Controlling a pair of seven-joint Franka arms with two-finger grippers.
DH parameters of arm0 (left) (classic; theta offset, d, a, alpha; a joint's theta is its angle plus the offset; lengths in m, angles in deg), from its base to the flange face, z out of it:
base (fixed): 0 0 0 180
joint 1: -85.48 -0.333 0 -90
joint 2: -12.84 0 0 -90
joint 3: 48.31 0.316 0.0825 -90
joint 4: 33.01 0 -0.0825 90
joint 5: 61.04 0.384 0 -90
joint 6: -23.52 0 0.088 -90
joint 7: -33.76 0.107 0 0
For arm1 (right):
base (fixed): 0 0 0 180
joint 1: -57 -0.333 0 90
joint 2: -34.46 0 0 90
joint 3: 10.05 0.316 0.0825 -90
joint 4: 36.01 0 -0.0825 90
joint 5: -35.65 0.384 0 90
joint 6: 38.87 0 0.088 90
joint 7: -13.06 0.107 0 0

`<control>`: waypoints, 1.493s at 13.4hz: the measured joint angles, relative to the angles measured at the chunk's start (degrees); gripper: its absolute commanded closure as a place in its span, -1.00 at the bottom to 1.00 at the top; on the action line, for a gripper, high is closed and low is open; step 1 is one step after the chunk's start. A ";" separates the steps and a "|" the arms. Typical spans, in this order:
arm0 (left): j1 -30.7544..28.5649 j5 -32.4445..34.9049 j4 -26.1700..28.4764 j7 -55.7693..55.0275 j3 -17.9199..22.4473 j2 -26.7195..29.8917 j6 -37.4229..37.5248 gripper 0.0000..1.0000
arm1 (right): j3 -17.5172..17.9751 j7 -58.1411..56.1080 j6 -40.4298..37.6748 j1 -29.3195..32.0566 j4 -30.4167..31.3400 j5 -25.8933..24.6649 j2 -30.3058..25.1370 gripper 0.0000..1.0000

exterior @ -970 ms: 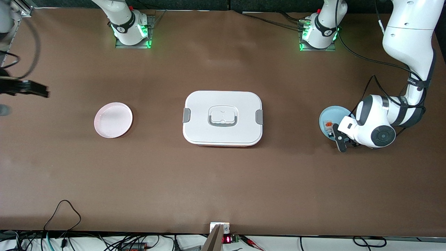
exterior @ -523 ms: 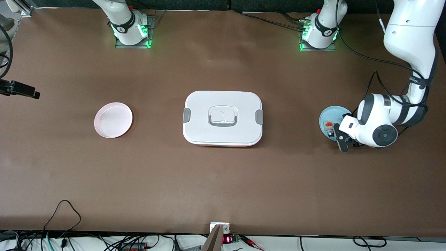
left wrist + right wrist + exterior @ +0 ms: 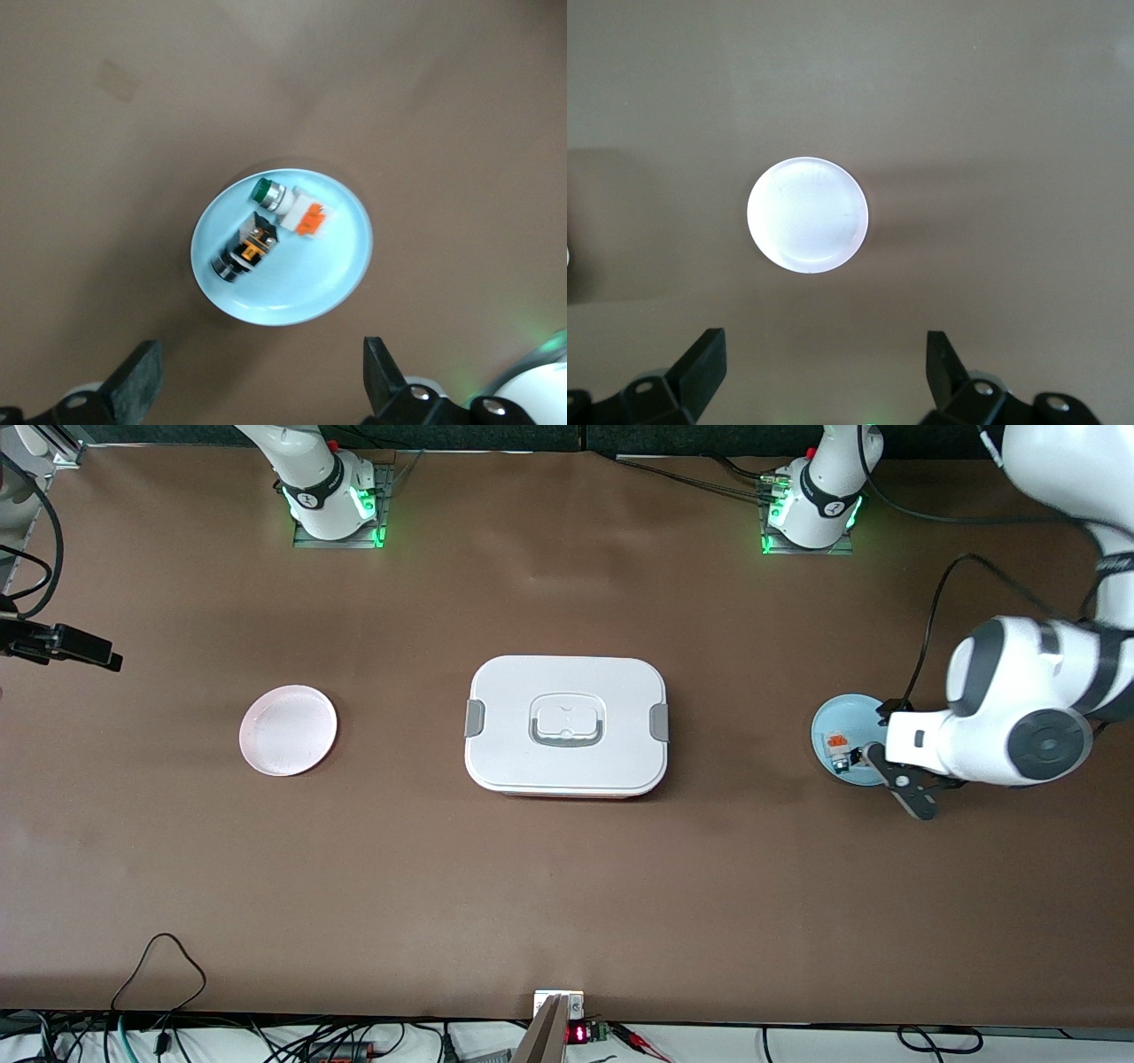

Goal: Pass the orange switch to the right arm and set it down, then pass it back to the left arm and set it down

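Note:
The orange switch [image 3: 241, 254], a small black cylinder with an orange part, lies on a blue plate [image 3: 328, 283] at the left arm's end of the table. In the front view it is only a small dark bit [image 3: 856, 759] beside the fingers. My left gripper [image 3: 261, 374] [image 3: 897, 762] hangs open and empty over the edge of the blue plate [image 3: 828, 722]. The white box [image 3: 566, 724] stands mid-table with its lid on. My right gripper [image 3: 824, 367] [image 3: 80, 652] is open and empty, up over the right arm's end of the table, looking down on a pink plate [image 3: 807, 215].
A green-faced switch with a white block and orange top [image 3: 288, 205] [image 3: 834, 742] lies on the blue plate next to the orange switch. The pink plate [image 3: 288, 730] holds nothing. Cables [image 3: 159, 965] trail along the table edge nearest the front camera.
My left gripper has opened, risen from the blue plate and drawn back toward the left arm's end of the table; both switches stay on the plate. The right gripper shifted slightly.

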 measured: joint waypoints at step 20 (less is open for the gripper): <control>9.93 -10.75 -4.22 -37.48 13.84 20.91 5.49 -1.00 | 0.49 1.47 3.94 -2.09 6.48 -1.09 -7.36 -1.00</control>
